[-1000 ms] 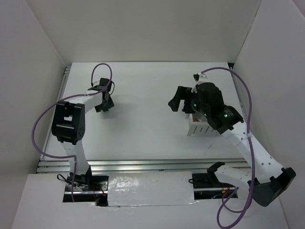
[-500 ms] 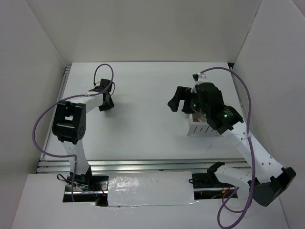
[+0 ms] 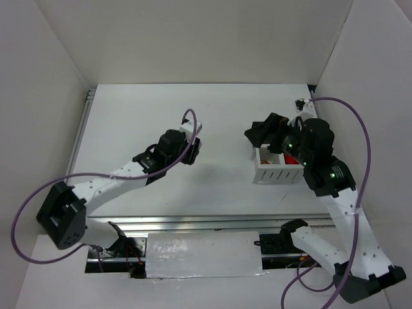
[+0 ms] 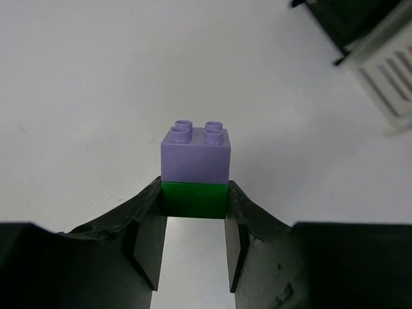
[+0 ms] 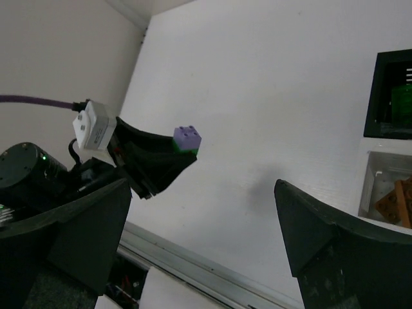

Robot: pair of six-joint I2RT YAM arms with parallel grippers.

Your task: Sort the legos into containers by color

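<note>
Lego stack (image 4: 194,154) carried centreward, left pincer (image 4: 194,194) clamped

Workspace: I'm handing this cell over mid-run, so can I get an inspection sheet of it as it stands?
Surface: white table.
Job's things: lego stack, lavender on green, gripped by its green brick; white container holds orange-brown bricks and a red brick; black container holds a green piece.
Clutter: nothing seen.
Tools: left tool shut on the lego stack; right tool open and empty, by the containers.
Cables: left purple cable and right purple cable loop off the arms.
Surroundings: white walls; metal rail at the near edge.
</note>
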